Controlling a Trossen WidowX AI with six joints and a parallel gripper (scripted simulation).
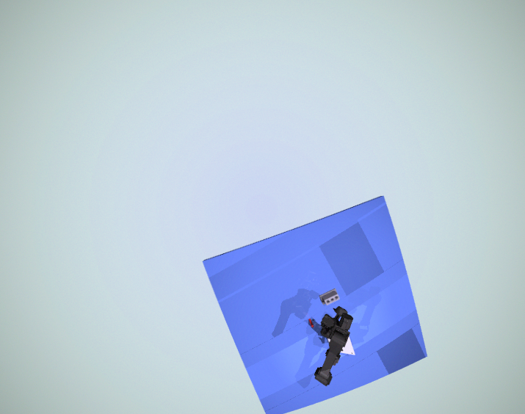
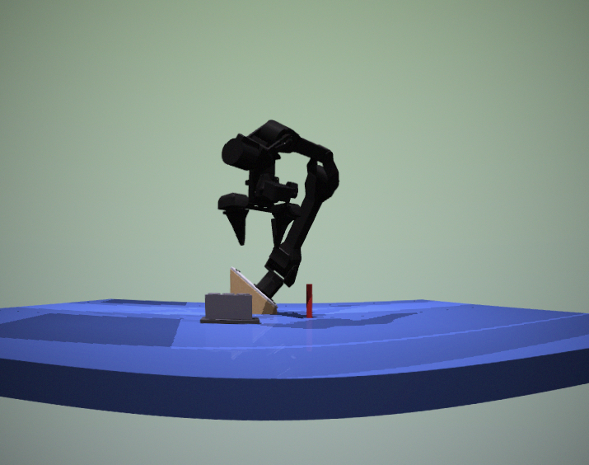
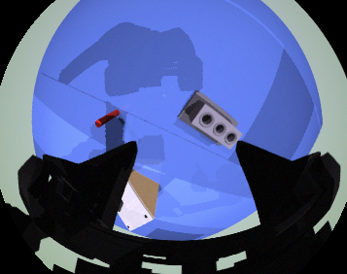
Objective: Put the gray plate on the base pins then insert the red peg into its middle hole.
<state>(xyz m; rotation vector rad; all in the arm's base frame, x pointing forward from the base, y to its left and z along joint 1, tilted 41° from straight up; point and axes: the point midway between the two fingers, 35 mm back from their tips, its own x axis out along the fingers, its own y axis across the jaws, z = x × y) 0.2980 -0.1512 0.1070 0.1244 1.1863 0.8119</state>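
Observation:
The gray plate (image 1: 332,299) (image 2: 228,306) (image 3: 213,124) is a block with three round holes in a row. It sits level on the dark, flat base (image 2: 229,321) (image 3: 210,103), with no gap visible between them in the exterior view. The pins are hidden. The middle hole is empty. The red peg (image 1: 310,322) (image 2: 309,300) (image 3: 107,118) stands upright on the table, apart from the plate. My gripper (image 2: 259,244) (image 3: 188,146) is wide open and empty, high above the table. In the wrist view the peg is beyond the left finger and the plate is near the right fingertip.
A wedge (image 1: 349,347) (image 2: 245,293) (image 3: 146,191) with a white sloping face and tan sides stands beside the plate, under the arm's mount. The blue table (image 1: 253,289) (image 2: 384,349) carries shadows of the arm.

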